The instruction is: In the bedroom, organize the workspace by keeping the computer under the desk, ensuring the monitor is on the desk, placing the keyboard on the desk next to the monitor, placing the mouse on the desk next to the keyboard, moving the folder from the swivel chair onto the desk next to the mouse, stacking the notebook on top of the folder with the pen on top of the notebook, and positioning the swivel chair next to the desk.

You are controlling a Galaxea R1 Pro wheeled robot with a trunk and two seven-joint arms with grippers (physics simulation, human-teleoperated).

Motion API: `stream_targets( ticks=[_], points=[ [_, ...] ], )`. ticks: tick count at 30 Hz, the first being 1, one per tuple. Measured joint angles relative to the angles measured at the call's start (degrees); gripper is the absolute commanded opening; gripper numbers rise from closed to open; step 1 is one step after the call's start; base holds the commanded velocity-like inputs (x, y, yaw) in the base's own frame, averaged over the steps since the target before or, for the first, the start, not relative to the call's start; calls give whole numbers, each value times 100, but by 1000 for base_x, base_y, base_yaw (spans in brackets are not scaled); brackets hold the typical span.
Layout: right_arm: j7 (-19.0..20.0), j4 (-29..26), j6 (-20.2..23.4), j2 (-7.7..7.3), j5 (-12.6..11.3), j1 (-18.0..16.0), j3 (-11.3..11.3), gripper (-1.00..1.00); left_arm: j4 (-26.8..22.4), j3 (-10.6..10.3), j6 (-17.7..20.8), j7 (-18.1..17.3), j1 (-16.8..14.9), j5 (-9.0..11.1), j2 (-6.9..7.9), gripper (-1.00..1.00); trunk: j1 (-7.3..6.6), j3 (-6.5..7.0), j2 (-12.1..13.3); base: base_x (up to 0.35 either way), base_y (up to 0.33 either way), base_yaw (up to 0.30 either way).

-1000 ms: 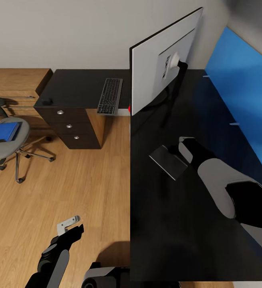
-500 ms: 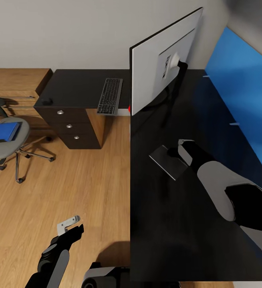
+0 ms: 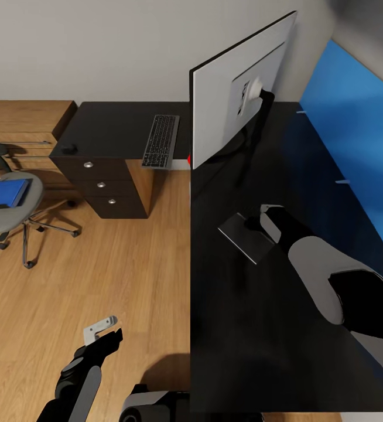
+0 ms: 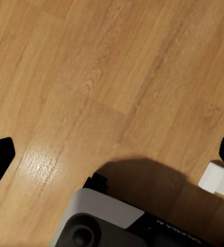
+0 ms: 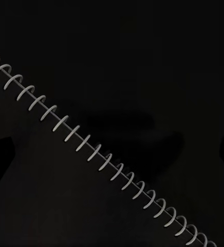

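Observation:
On the glossy black desk (image 3: 244, 328) stands the monitor (image 3: 232, 99), its grey back toward me. The dark spiral-bound notebook (image 3: 245, 235) lies flat in front of it. My right gripper (image 3: 266, 218) hangs open just over the notebook's edge, and its wire binding (image 5: 91, 149) runs between the fingers (image 5: 0, 157). The keyboard (image 3: 161, 140) and mouse (image 3: 68, 150) rest on the far desk wing. The blue folder (image 3: 1, 192) lies on the swivel chair (image 3: 16, 217) at the left. My left gripper (image 3: 102, 328) is open over the floor. The computer is out of view; the pen is on the folder.
A dark drawer unit (image 3: 101, 187) with silver knobs stands under the far wing. A blue wall panel (image 3: 355, 140) lines the desk's right side. A light-wood counter (image 3: 21, 117) sits behind the chair. The wooden floor (image 4: 112, 77) lies open between me and the chair, above my base (image 4: 107, 221).
My right gripper has shifted very slightly over the notebook. Everything else is unchanged.

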Motion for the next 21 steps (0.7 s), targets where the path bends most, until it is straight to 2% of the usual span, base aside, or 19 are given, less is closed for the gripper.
stream_targets(
  ticks=[18, 21],
  points=[
    [-19, -228, -31, 2, 106, 144, 21, 100, -1, -1, 0, 0, 1, 0, -8, 100, -1, 0, 0, -2, 0, 0],
    [0, -231, -48, 8, 16, 149, 11, 100, 0, -2, 0, 0, 0, 0, -8, 100, 2, 0, 1, -195, 0, 0]
  ],
)
